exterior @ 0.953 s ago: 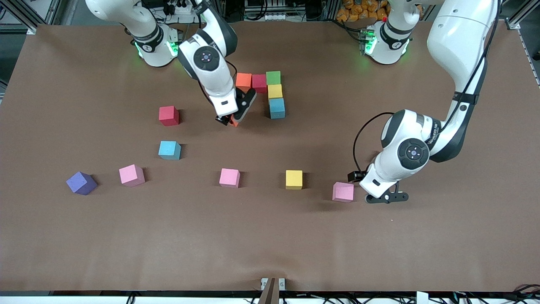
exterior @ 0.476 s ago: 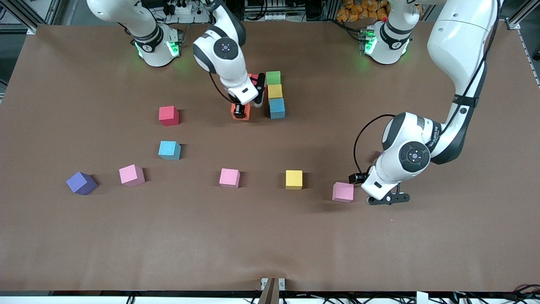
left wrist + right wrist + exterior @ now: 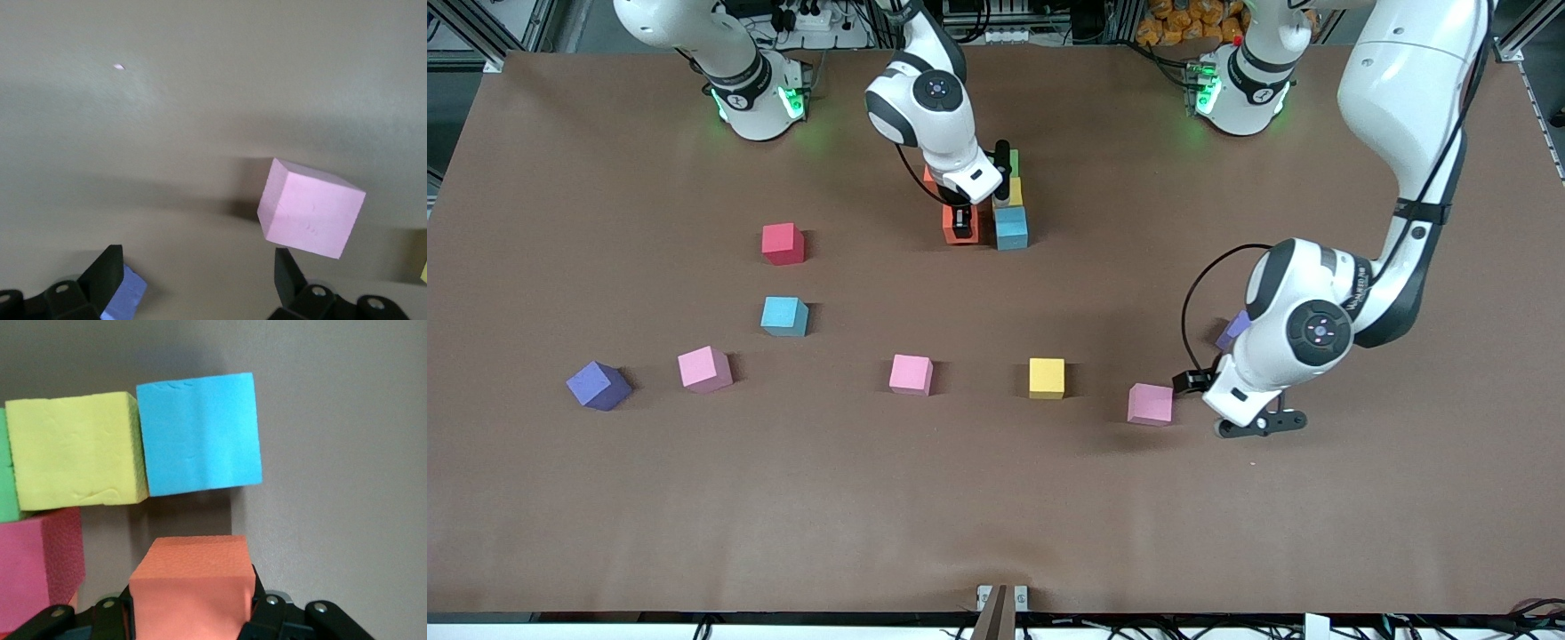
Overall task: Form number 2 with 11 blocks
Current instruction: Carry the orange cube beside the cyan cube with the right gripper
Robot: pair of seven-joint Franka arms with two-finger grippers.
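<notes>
An orange block [image 3: 960,224] is grasped by the right gripper [image 3: 960,220], clenched on it just beside the light blue block [image 3: 1011,228] of the partly built number 2 [image 3: 1005,200]; whether the orange block rests on the counter [image 3: 996,498] cannot be told. In the right wrist view the orange block [image 3: 192,587] is seen between the fingers, with a narrow gap to the light blue block [image 3: 199,433]. Touching that light blue block, a yellow block [image 3: 75,450] is lined up, then a green block [image 3: 8,470] at the edge of the view, and a red block [image 3: 40,553] is seen beside the held one. In the front view much of this group is hidden by the right arm's wrist; the light blue block is fully shown, but only parts of the yellow, green and orange blocks are.

The left gripper [image 3: 1261,425] is held released, well above the counter near the left arm's end, just beside a pink block [image 3: 1150,404]. In the left wrist view that pink block [image 3: 310,208] is found off to one side of the spread fingers [image 3: 107,277], not between them. A purple cube [image 3: 1233,329] is partly covered by the left arm.

Loose on the counter lie a yellow block [image 3: 1047,378], a pink block [image 3: 911,374], another pink block [image 3: 704,369], a light blue block [image 3: 784,316], a red block [image 3: 783,244] and a second purple cube [image 3: 598,385] toward the right arm's end.
</notes>
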